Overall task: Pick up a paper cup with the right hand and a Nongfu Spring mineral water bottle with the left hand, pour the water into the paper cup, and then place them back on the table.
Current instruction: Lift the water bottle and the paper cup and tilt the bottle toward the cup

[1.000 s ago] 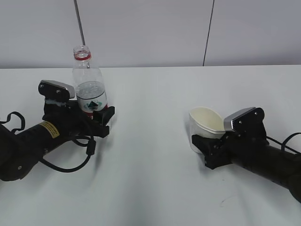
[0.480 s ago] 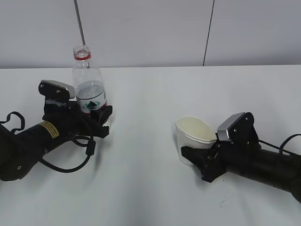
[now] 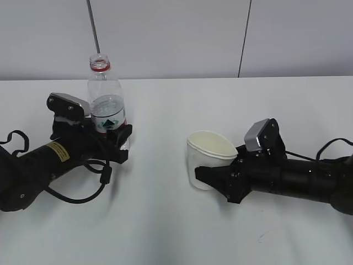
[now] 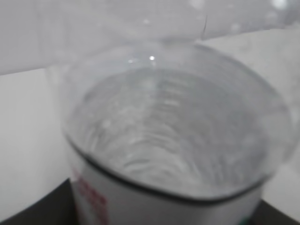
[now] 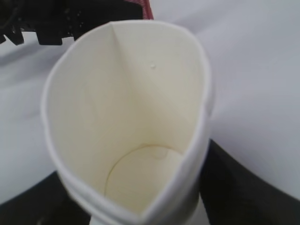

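The paper cup (image 3: 209,160), squeezed by the right fingers (image 3: 212,178), has moved left.

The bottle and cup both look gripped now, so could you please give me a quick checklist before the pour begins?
1. Left gripper shut on bottle: ok.
2. Bottle upright, cap off: ok.
3. Water in bottle: ok.
4. Right gripper shut on cup: ok, though the rim is squeezed oval.
5. Cup mouth facing up: ok.
6. Cup under bottle mouth: not ok; they are far apart.

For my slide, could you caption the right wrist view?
Right gripper squeezing the empty cup out of round.
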`<state>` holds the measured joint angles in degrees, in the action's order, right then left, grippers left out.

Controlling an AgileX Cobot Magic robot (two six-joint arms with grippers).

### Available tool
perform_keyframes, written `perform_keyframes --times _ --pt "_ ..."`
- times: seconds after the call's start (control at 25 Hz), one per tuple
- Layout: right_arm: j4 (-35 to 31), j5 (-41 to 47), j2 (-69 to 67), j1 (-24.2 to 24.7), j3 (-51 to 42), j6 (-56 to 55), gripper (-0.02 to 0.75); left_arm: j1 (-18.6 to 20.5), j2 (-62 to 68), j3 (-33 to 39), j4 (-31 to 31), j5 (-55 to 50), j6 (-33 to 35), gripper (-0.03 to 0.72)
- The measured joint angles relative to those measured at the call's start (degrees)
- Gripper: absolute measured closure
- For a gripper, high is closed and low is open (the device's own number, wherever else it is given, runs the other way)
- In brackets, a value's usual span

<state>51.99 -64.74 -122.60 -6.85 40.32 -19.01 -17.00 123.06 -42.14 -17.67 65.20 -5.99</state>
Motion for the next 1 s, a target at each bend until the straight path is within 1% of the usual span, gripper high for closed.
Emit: perform_keyframes --times 0.2,0.56,0.68,0.88,1.0 --pt "5.4 2.8 0.0 0.0 3.9 -8.0 0.264 0.0 -2.8 0.1 0.1 -3.3 5.1 0.300" --pt "14.1 5.0 -0.1 -0.2 9.5 -17.0 0.264 0.0 -9.9 0.2 0.1 -11.7 15.9 0.300" --pt "16.3 7.0 -0.2 -1.9 11.9 -19.0 0.264 0.0 -12.0 0.3 0.1 -14.6 19.9 0.300" --pt "17.9 8.5 -0.4 -5.1 15.1 -21.2 0.264 0.0 -15.3 0.3 0.1 -20.5 26.0 0.300" --pt "18.7 8.7 -0.4 -5.7 16.7 -23.2 0.264 0.0 -16.7 0.4 0.5 -23.2 29.9 0.300"
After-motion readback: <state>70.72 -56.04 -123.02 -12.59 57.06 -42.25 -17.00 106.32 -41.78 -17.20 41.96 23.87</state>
